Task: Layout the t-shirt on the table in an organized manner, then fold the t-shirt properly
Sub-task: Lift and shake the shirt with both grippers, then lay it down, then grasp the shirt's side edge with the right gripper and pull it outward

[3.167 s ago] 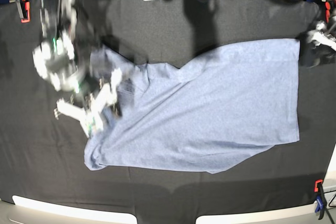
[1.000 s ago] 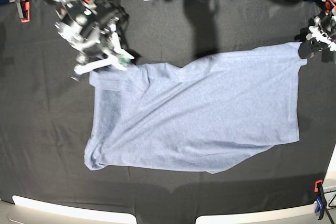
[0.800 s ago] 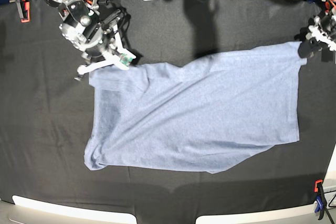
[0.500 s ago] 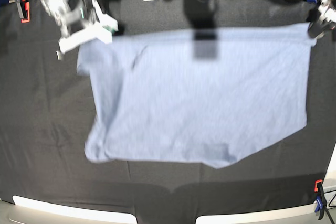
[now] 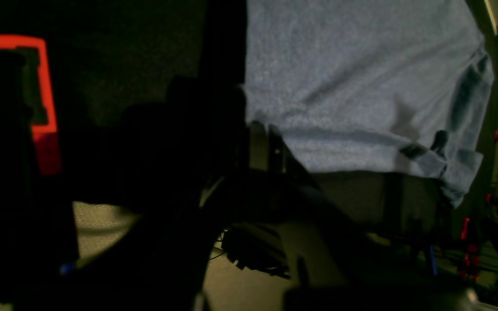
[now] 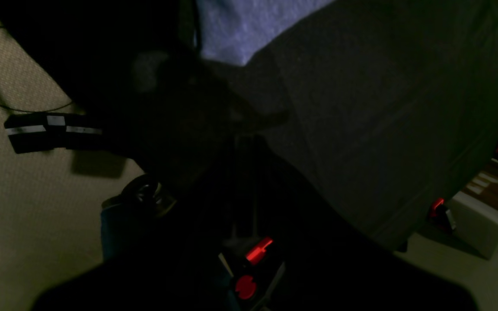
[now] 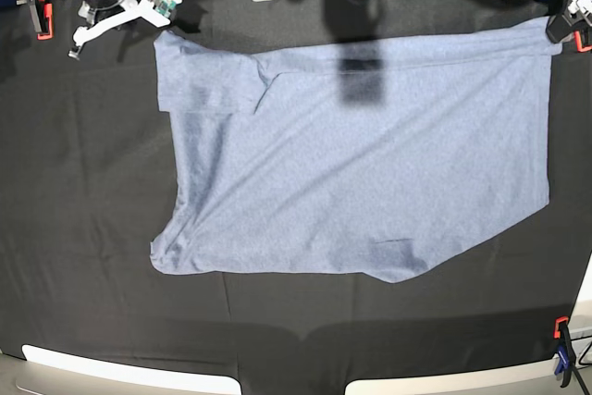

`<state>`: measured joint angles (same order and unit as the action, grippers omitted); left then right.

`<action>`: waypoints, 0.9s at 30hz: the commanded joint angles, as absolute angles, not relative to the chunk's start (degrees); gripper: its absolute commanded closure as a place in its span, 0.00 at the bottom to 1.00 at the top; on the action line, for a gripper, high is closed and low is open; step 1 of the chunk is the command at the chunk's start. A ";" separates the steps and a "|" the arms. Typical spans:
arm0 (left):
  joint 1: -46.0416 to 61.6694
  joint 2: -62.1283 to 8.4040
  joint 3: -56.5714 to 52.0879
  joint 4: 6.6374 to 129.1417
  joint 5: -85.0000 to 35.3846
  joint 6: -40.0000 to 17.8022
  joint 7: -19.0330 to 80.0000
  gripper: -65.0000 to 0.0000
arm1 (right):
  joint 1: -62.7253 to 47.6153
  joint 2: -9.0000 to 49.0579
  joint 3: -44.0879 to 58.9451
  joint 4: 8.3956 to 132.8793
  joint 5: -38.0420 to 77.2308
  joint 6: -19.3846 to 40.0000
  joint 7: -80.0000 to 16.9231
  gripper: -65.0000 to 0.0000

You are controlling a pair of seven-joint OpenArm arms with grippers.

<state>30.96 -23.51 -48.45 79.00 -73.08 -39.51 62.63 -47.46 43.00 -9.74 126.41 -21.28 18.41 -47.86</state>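
The t-shirt (image 7: 351,154) lies spread on the black tabletop (image 7: 83,228), one far corner pinched by the closed left gripper, the right gripper (image 7: 159,8) empty near the other.

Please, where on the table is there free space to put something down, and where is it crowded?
The table is bare left of the t-shirt, from its left edge to the table's side, and in a wide band between its lower hem and the white front rim. Only a thin strip shows at right. The far edge is crowded: the left gripper holds one of the shirt's top corners, and the right gripper is near the other.
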 commanded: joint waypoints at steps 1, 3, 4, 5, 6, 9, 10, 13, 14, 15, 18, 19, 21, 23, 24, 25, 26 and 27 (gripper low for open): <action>31.55 -24.67 -49.10 79.81 -73.97 -40.00 61.69 1.00 | -47.79 43.64 -9.39 127.50 -22.28 18.04 -47.86 1.00; 31.55 -24.67 -49.10 79.81 -74.00 -40.00 61.69 1.00 | -47.77 43.64 -9.37 127.52 -20.53 18.04 -48.12 0.94; 31.53 -24.67 -49.10 79.81 -74.00 -40.00 61.69 0.97 | -47.77 43.64 -9.32 127.70 -18.81 17.93 -48.14 0.87; 31.46 -24.67 -49.10 79.81 -74.00 -40.00 61.69 0.89 | -47.77 43.64 -9.32 128.01 -16.80 17.21 -48.14 0.81; 31.42 -24.67 -49.10 79.81 -74.00 -40.00 61.69 0.81 | -47.77 43.64 -9.32 128.49 -14.70 15.25 -47.99 0.75; 31.42 -24.67 -49.10 79.81 -74.02 -40.00 61.65 0.65 | -47.07 43.62 -8.45 130.54 -11.00 9.47 -45.06 0.69; 31.42 -24.67 -49.10 79.81 -74.02 -40.00 61.65 0.64 | -46.33 43.22 -7.42 130.93 -9.67 9.02 -44.18 0.68; 31.42 -24.62 -49.10 79.81 -74.02 -40.00 61.39 0.64 | -42.52 40.21 -1.96 130.65 -2.59 8.97 -44.03 0.57; 31.42 -24.62 -49.10 79.81 -74.04 -40.00 61.23 0.64 | -41.17 38.96 0.34 130.41 0.38 8.99 -43.86 0.54; 31.40 -24.64 -49.10 79.81 -74.04 -40.00 61.23 0.64 | -39.75 37.65 2.57 130.08 2.94 9.02 -43.64 0.53; 31.40 -24.64 -49.10 79.81 -74.04 -40.00 61.21 0.64 | -35.16 33.50 8.47 127.66 9.32 9.10 -42.44 0.53; 31.40 -24.64 -49.10 79.81 -74.04 -40.00 61.21 0.64 | -33.74 32.21 9.89 126.19 11.44 9.21 -42.44 0.53; 31.40 -24.64 -49.10 79.81 -74.04 -40.00 61.08 0.64 | -31.22 30.17 11.53 121.95 14.52 9.23 -42.33 0.53; 31.40 -24.64 -49.10 79.81 -74.04 -40.00 60.38 0.64 | -28.10 28.93 11.66 116.18 16.19 10.28 -41.56 0.58; 31.40 -24.64 -49.10 79.81 -74.04 -40.00 60.10 0.64 | -26.13 28.47 11.62 113.01 17.54 11.27 -41.21 0.62; 31.38 -24.64 -49.10 79.81 -74.04 -40.00 59.94 0.64 | -24.05 27.99 11.62 110.02 18.98 11.75 -41.43 0.64; 31.24 -24.64 -49.10 79.81 -74.02 -40.00 60.01 0.64 | -21.85 27.38 11.62 107.33 20.32 12.03 -41.89 0.66; 31.22 -24.64 -49.10 79.81 -74.02 -40.00 59.99 0.64 | -19.59 26.79 11.62 104.86 21.30 12.05 -42.37 0.66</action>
